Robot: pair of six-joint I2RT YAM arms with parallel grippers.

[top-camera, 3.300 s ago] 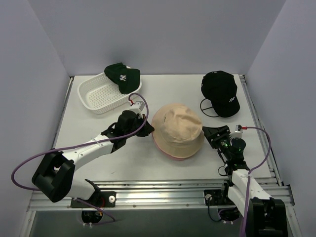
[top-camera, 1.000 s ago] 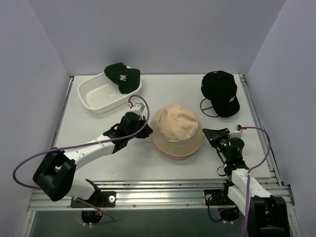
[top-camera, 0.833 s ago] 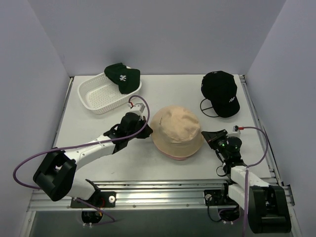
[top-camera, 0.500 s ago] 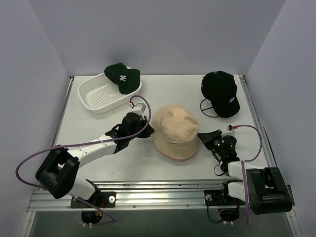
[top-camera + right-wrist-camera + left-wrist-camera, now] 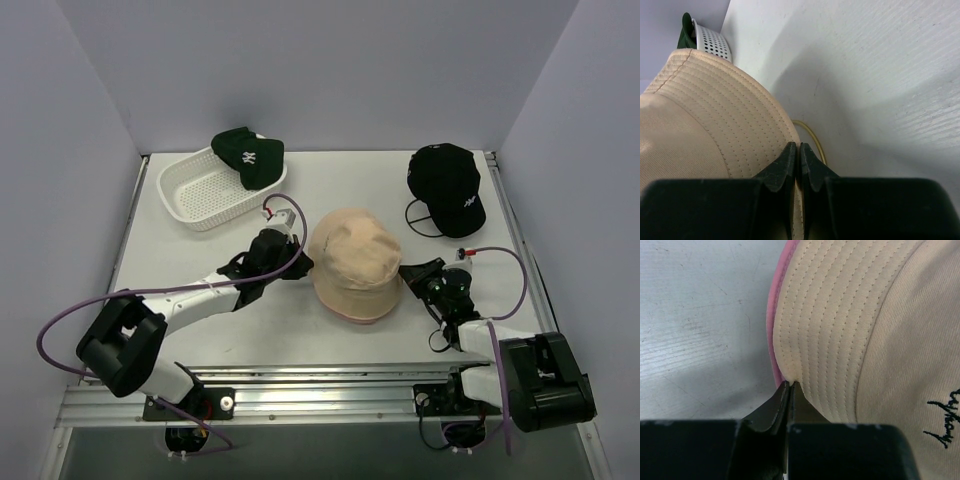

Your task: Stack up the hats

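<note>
The right gripper (image 5: 798,146) is pinching the stitched brim of the tan bucket hat (image 5: 715,115); a white mesh basket (image 5: 710,42) is sitting far left.

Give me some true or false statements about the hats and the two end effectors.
The tan bucket hat lies on the pink bucket hat. True.
The dark green cap sits on the tan bucket hat. False: it rests on the white basket.
Both end effectors are open. False: the left end effector and the right end effector are each shut on the tan bucket hat's brim.
The black cap lies apart from the other hats. True.
</note>
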